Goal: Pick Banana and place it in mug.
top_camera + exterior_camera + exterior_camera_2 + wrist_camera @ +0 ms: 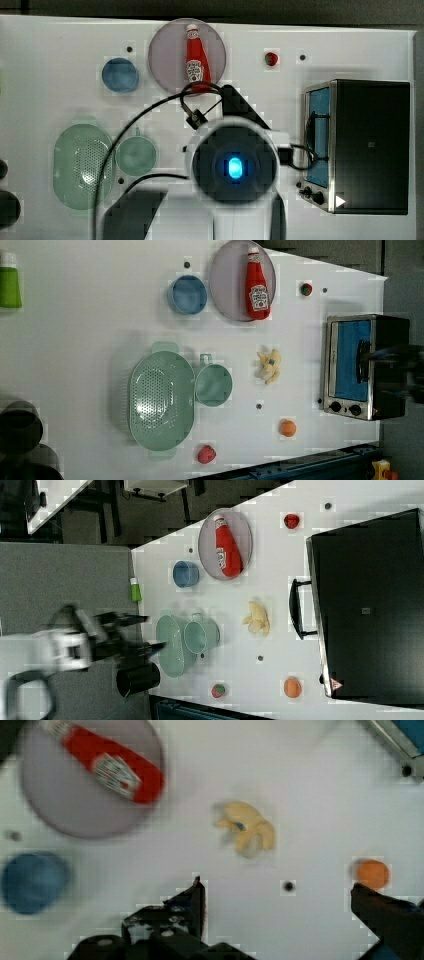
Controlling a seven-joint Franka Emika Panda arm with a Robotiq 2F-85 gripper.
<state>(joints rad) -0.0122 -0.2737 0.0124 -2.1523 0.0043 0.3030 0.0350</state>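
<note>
Wrist view: the gripper (pixel 277 895) hangs above the tabletop (pixel 310 785) with its jaws spread wide and empty; the banana bunch (pixel 246 832) lies past the fingertips, not between them.
Banana: in the left view it lies flat on the tabletop, to the right of the mug (pixel 213 384) and well apart from it, between the mug and the toaster oven (pixel 365 367).
Mug: upright, mouth open and empty, just beside the green colander (pixel 161 400), apparently touching its rim, with its stubby handle pointing toward the blue bowl (pixel 188 294).
Other things near the mug: a ketchup bottle (pixel 257 285) on a round plate (pixel 227 290) beyond it; an orange ball (pixel 287 428) and a red strawberry-like fruit (pixel 206 454) on the other side.
Step in hand: approach for the pick, by my reading.
Doing it well: centre the jaws over the bunch's thickest part, descend straight, close across the narrow width, then lift clear before travelling to the mug.
Risk: the bunch looks wide against the mug's mouth, so lower it end-first.
</note>
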